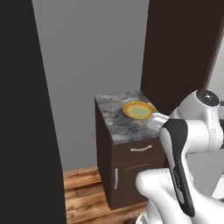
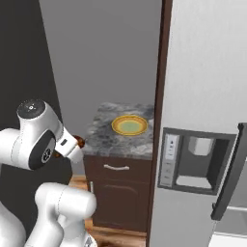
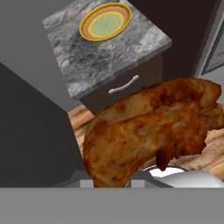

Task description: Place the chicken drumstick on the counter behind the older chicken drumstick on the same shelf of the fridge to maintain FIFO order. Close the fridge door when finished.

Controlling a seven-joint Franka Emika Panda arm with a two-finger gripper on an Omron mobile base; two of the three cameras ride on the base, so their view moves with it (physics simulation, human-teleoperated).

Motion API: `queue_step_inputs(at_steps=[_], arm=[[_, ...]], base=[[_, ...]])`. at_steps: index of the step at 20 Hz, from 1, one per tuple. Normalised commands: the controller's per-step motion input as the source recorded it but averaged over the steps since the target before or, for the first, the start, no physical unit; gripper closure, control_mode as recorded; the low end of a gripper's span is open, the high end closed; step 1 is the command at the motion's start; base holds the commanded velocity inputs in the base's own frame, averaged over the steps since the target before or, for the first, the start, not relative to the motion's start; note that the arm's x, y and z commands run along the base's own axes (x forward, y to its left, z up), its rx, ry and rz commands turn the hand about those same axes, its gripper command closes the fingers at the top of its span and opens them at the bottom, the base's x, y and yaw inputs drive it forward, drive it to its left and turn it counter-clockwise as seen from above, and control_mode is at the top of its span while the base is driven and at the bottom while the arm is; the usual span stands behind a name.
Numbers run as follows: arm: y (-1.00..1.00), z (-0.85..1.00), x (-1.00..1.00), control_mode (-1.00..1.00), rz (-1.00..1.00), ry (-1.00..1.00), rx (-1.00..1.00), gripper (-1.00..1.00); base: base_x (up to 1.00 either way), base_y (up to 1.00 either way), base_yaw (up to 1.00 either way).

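In the hand view, the reddish-brown chicken drumstick (image 3: 148, 131) looms large and close, with my gripper (image 3: 113, 181) shut on it and the fingertips showing on either side of the meat's narrow end. The grey speckled counter (image 3: 109, 52) lies beyond it, over dark brown cabinets. From the right base view a small brown tip of the drumstick (image 2: 80, 143) pokes out past my wrist, left of the counter (image 2: 111, 137) and off its edge. The silver-grey fridge (image 2: 202, 72) stands to the right of the counter. The older chicken drumstick and the shelf are out of view.
A yellow plate (image 1: 138, 110) with a green centre sits on the counter near its back right corner. The fridge face with the water dispenser (image 2: 193, 161) is shut, and a dark bar handle (image 2: 227, 176) slants beside it. Wooden floor (image 1: 83, 192) lies below.
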Motion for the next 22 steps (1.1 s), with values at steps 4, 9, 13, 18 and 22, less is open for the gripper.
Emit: queue_step_inputs(at_steps=[4,9,13,18,22], arm=[[0.00,0.00,0.00,1.00,0.00,0.00,0.00,1.00],[0.00,0.00,0.00,1.00,0.00,0.00,0.00,1.00],[0.00,0.00,0.00,1.00,0.00,0.00,0.00,1.00],[0.00,0.00,0.00,1.00,0.00,0.00,0.00,1.00],[0.00,0.00,0.00,1.00,0.00,0.00,0.00,1.00]], base=[[-1.00,-0.01,-0.28],[-0.51,-0.51,-0.48],[0.00,-0.89,-0.33],[0.31,-0.72,-0.12],[0.32,-0.68,-0.02]])
